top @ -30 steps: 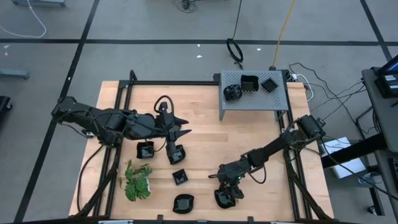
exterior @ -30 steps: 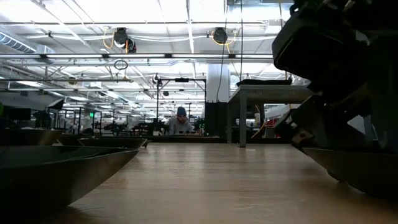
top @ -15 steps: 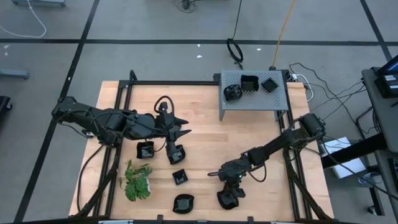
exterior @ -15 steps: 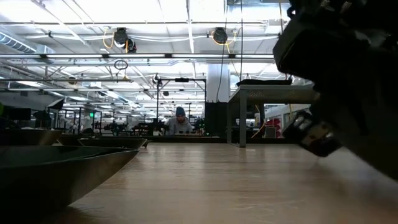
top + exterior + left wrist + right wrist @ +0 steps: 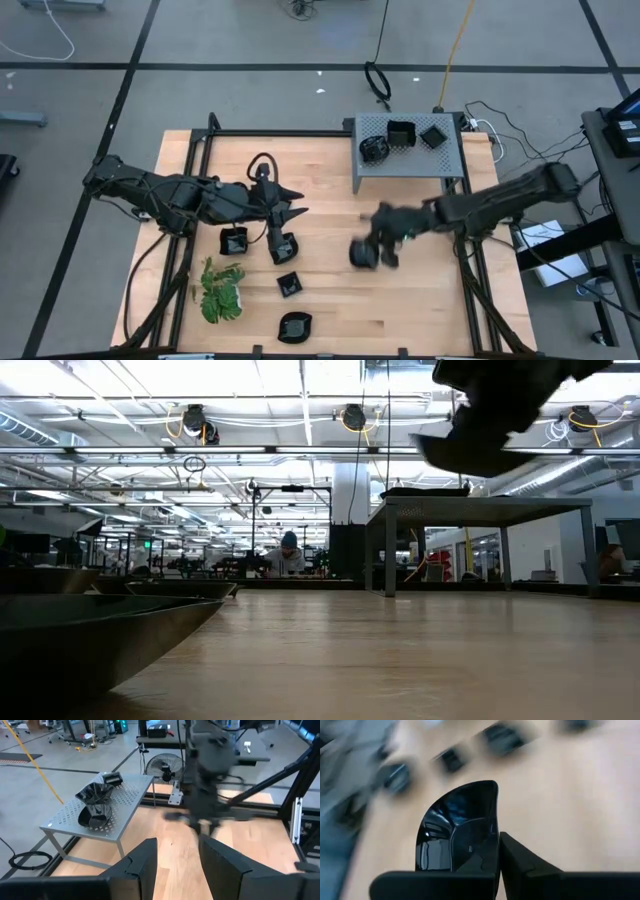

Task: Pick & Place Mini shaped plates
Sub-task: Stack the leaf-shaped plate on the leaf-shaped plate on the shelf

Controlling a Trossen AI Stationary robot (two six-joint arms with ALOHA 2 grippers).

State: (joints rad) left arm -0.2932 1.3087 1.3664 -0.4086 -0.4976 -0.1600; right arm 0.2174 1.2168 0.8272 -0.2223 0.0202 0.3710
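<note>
My right gripper [image 5: 372,250] is shut on one black glossy mini shaped plate [image 5: 455,835] and holds it above the middle of the table; in the low view the plate [image 5: 470,455] hangs high in the air. Three more plates [image 5: 401,133] lie on the grey perforated stand [image 5: 440,160] at the far right. Several others rest flat on the wood: [image 5: 233,241], [image 5: 284,247], [image 5: 290,284], [image 5: 294,326]. My left gripper [image 5: 295,203] waits open at the centre left, pointing toward the table's right edge, holding nothing. My right gripper holds the plate by one side of its rim [image 5: 492,840]. One finger [image 5: 525,865] lies outside the rim; the other lies inside the plate. The plate is lifted clear of the table and sticks out beyond the fingertips, roughly level in the low view.
A green leafy plant [image 5: 222,292] lies near the front left. A black frame [image 5: 205,150] runs along the table's edges. Bare wood shows between the right gripper and the grey stand. A person [image 5: 290,555] sits far off in the room behind.
My right gripper has shut on a plate at the table's near edge, lifted it clear and carried it up and toward the far edge, nearer the grey stand. The right arm has swung round with it.
</note>
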